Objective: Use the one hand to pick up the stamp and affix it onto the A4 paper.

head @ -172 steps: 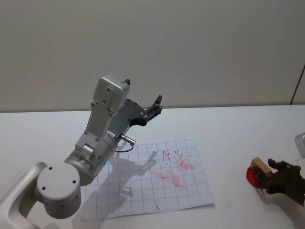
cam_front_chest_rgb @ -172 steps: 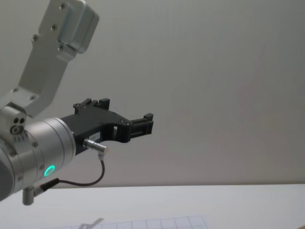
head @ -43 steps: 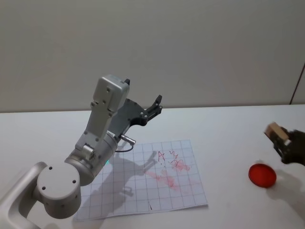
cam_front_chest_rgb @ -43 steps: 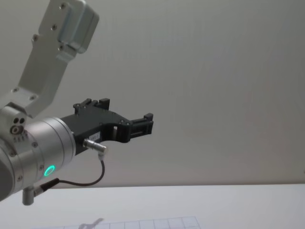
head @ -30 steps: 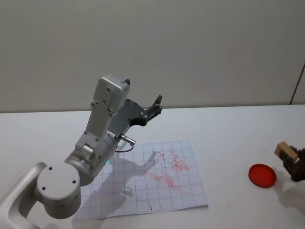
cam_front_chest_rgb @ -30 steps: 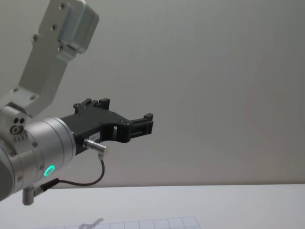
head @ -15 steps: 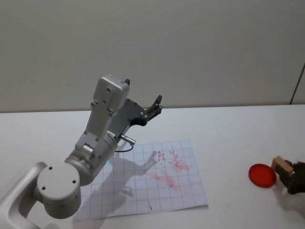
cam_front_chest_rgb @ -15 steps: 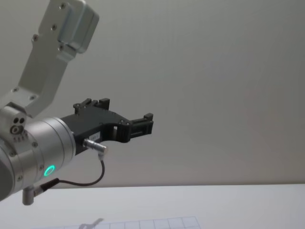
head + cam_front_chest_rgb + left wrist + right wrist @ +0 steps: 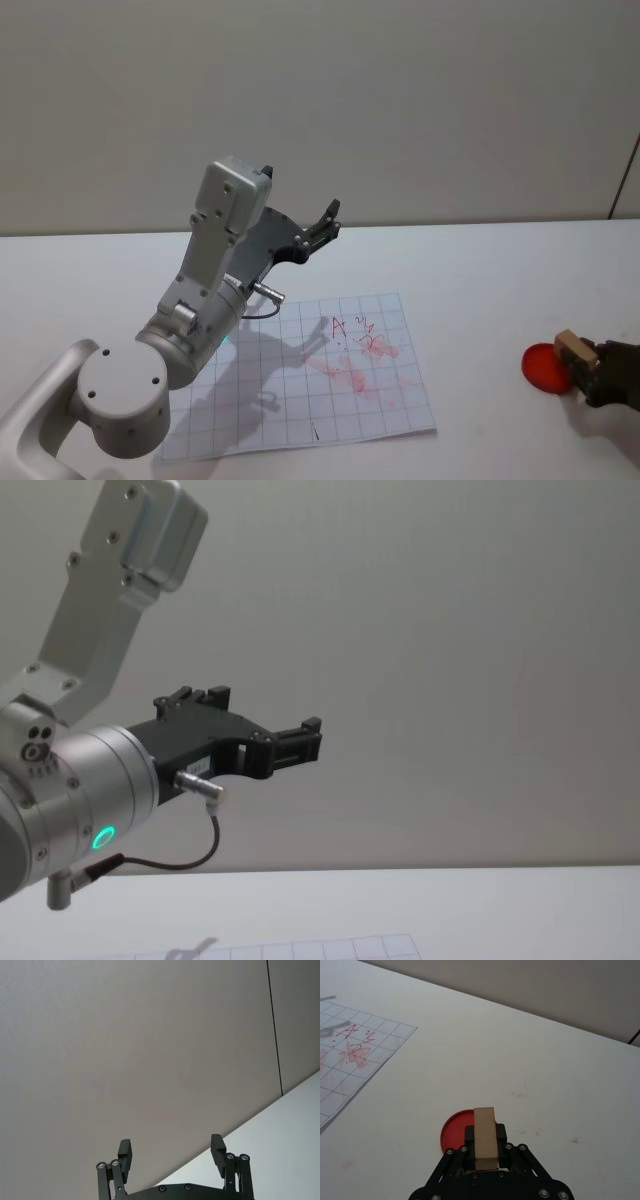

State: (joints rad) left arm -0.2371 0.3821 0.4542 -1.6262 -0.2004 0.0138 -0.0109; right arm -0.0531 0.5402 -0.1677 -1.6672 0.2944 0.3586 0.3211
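1. White worktop (image 9: 480, 280) runs under a plain grey wall, and both arms are over it.
2. Right gripper (image 9: 485, 1147) has its fingers (image 9: 469, 1136) pinched on the stamp (image 9: 485, 1137), one on each long side of the wooden block.
3. Stamp sits upright in that grip, at the near right edge of the worktop, its lower end over the edge of a red round pad (image 9: 456, 1132); whether it touches the pad I cannot tell.
4. Paper (image 9: 300, 380), a gridded sheet with red marks and smears near its far right corner, lies flat well apart to the left of the pad.
5. Left gripper (image 9: 172, 1152) is held high above the paper's far left side, pointing towards the wall, its fingers (image 9: 125, 1152) spread wide with nothing between them.
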